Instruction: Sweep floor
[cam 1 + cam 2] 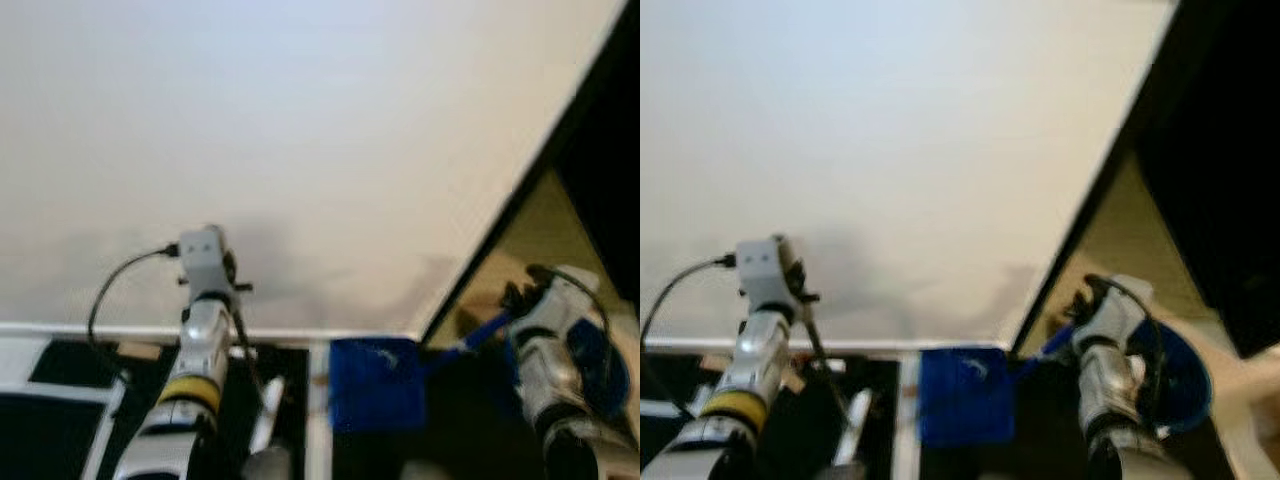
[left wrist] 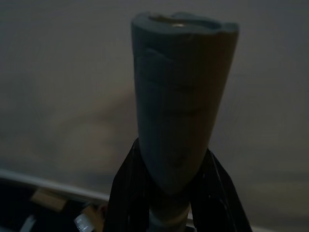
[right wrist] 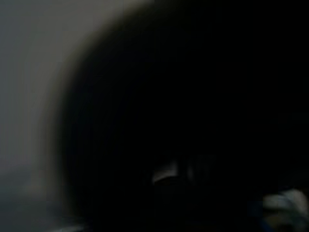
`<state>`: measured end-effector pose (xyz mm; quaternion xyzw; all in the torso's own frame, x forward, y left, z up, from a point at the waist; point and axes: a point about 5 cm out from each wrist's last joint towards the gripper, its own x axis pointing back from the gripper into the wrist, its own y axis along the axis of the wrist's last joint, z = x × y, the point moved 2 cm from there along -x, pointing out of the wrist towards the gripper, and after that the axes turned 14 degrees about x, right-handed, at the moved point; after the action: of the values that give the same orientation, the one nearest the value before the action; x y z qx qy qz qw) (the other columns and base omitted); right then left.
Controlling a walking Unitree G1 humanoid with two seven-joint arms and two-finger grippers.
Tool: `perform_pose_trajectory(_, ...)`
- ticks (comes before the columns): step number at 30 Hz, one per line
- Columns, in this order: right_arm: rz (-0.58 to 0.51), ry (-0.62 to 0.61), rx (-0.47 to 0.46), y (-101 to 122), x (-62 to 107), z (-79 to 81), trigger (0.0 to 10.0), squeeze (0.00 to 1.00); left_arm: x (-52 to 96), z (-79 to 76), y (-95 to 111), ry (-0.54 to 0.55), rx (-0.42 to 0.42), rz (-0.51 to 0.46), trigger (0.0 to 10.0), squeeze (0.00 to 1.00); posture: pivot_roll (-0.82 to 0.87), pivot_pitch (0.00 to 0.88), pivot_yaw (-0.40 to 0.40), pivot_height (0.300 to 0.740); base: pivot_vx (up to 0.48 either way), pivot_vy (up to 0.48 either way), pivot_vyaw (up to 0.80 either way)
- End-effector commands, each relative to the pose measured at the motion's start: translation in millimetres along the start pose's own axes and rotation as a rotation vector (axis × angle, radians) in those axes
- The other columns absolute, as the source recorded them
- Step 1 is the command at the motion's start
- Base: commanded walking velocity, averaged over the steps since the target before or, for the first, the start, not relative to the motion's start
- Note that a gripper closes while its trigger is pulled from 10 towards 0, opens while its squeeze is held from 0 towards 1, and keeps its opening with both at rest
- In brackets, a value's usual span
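A grey broom handle (image 2: 181, 92) stands upright between the two black fingers (image 2: 126, 193) of my left gripper (image 2: 166, 169), which is shut on it. My left arm (image 1: 203, 310) is raised close to the white wall, and the broom's dark stick (image 1: 268, 410) runs down beside it. A blue dustpan (image 1: 375, 385) hangs low by the baseboard. Its blue handle (image 1: 482, 330) leads to my right gripper (image 1: 518, 298), which is shut on it. The right wrist view is almost black.
A white wall (image 1: 300, 130) stands close ahead, with a white baseboard (image 1: 300, 335) over a dark floor. A black door frame (image 1: 560, 130) slants down the right, with tan floor (image 1: 540, 230) beyond it. A blue rounded shape (image 1: 1185, 385) sits behind my right arm.
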<state>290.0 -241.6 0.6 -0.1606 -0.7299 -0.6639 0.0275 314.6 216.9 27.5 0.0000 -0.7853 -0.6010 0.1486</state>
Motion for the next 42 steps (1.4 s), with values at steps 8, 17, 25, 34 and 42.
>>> perform_pose_trajectory(8,-0.031,-0.014,-0.018,6.1,-1.9,-2.3,10.0,0.00,3.7,6.3,-2.6,0.011,-0.007,0.000,10.0,0.00,0.08,0.000,-0.024,0.740,0.000,0.000,0.00)
perform_pose_trajectory(17,-0.032,-0.004,-0.014,6.2,-2.1,0.2,10.0,0.00,4.3,6.7,-2.6,-0.004,-0.035,0.009,10.0,0.00,0.09,0.000,-0.023,0.740,0.000,0.000,0.00)
perform_pose_trajectory(25,-0.043,0.059,0.081,7.2,-1.6,10.4,10.0,0.00,5.5,4.9,-4.4,-0.014,-0.057,0.014,10.0,0.00,0.08,0.000,-0.018,0.740,0.000,-0.434,0.00)
perform_pose_trajectory(34,-0.031,0.075,0.054,4.6,-0.9,12.5,10.0,0.00,5.3,4.2,-3.9,-0.013,-0.055,0.012,10.0,0.00,0.08,0.000,-0.013,0.740,0.000,-0.466,0.67)
perform_pose_trajectory(42,-0.016,0.080,0.026,0.8,0.6,13.7,10.0,0.00,5.9,12.1,-5.3,0.028,-0.020,0.022,10.0,0.00,0.08,0.000,-0.014,0.740,0.000,0.000,0.00)
